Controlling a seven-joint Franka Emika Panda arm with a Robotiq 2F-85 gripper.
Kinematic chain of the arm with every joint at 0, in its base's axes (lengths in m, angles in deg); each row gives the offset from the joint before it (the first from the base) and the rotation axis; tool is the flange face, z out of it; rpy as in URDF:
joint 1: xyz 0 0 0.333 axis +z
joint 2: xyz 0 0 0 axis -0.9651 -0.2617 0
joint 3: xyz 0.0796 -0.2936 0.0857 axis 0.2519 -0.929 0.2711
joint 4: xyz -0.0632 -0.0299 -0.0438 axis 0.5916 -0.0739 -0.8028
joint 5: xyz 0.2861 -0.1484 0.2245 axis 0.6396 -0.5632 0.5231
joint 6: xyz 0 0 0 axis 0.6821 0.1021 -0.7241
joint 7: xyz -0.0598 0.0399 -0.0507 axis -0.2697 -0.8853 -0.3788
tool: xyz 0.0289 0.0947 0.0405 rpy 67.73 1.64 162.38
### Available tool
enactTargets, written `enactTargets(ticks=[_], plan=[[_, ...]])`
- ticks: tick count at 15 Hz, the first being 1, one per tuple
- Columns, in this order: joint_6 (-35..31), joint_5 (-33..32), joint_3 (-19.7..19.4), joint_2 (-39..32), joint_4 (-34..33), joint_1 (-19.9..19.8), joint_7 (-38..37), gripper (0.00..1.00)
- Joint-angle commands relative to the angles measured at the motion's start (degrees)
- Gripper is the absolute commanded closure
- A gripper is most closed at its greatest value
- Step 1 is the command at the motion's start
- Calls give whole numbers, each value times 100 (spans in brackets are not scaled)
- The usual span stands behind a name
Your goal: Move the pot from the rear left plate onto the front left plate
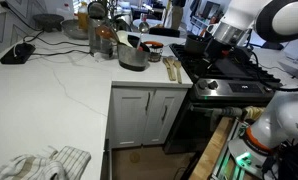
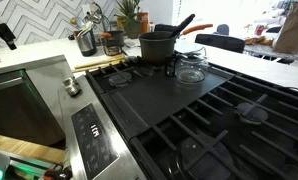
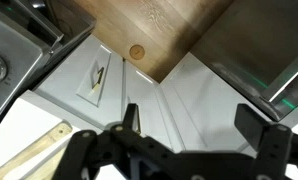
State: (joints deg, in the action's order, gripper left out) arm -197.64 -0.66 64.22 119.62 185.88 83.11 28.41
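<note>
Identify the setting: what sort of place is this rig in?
Most likely a home kitchen: a gas range topped with black grates, the pot sitting on it, a white countertop and white cabinet doors below.

Black tool [image 3: 191,118], jaws spread wide; white cabinet doors [image 3: 77,95], wooden floor [image 3: 159,30]

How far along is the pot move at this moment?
Nothing looks done yet: in an exterior view the pot sits at the rear of the stove, and the front left burner is bare. Nothing is in hand: in the wrist view the gripper is open and empty, facing cabinet doors. Left to do: reach the pot, grasp it, lift it and set it on the front burner.
</note>
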Motion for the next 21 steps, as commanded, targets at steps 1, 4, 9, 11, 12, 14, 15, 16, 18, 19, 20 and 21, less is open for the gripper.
enactTargets(ticks=[1, 4, 9, 11, 12, 14, 15, 16, 18, 19, 20, 21], plan=[[20, 10, 14, -1, -14, -22, 13, 0], [20, 10, 14, -5, -14, -22, 13, 0], [20, 10, 14, -8, -13, -22, 13, 0], [20, 10, 14, -8, -14, -22, 13, 0], [22, 115, -104, -48, -32, -112, -91, 0], [165, 135, -321, -47, -18, -411, -350, 0], [157, 66, -381, -34, 11, -569, -462, 0], [211, 51, -493, -59, 6, -720, -516, 0], [90, -40, -631, -109, 54, -1104, -680, 0], [67, -70, -728, -117, 76, -1296, -734, 0], [25, -106, -808, -137, 94, -1491, -794, 0], [-10, -134, -877, -169, 96, -1681, -875, 0]])
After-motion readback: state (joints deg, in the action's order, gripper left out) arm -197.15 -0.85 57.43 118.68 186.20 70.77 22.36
